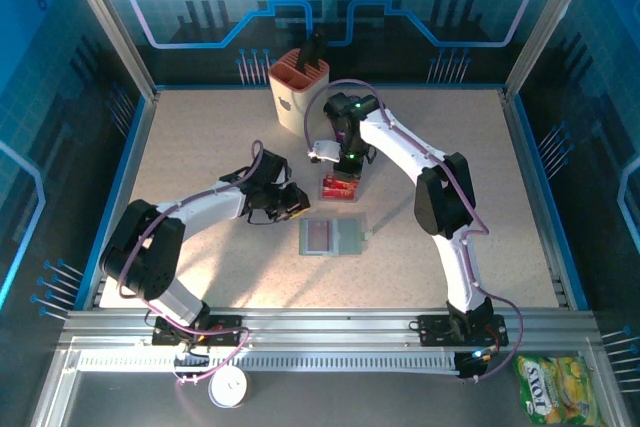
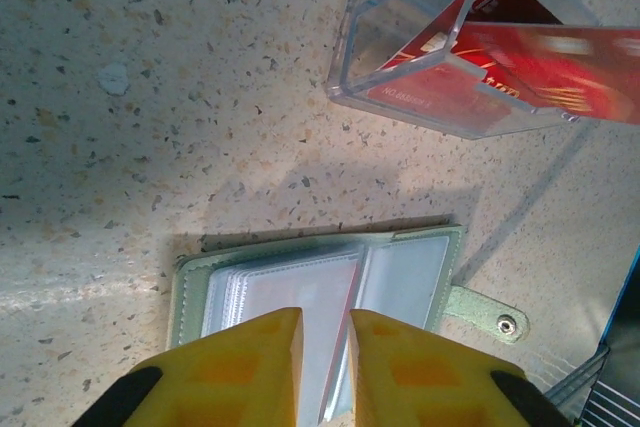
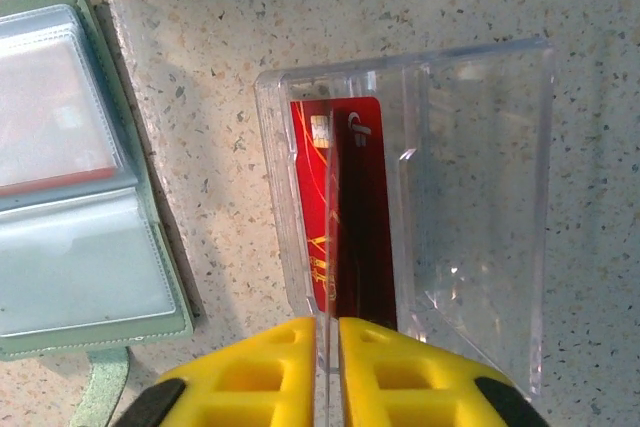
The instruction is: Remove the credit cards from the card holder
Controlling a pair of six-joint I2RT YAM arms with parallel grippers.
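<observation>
Partway, I judge: red credit cards (image 3: 352,217) stand in the clear box (image 3: 480,147) just far-side of the open card holder (image 1: 335,237) at mid-tabletop (image 1: 200,147), a reddish card (image 3: 60,184) looks left in one sleeve, my right gripper (image 3: 328,327) is a slit apart around a card's edge (I cannot tell if it grips), and my left gripper (image 2: 325,319) hangs narrowly parted and empty above the holder.

We recorded a speckled beige table (image 1: 200,147) bounded by a blue rim. Directly on it lay the card holder (image 1: 335,237), opened flat near the centre. A clear box (image 3: 480,197) stood just beyond the holder, apparently not touching it. A beige slotted cup (image 1: 297,92) stood at the far edge.
</observation>
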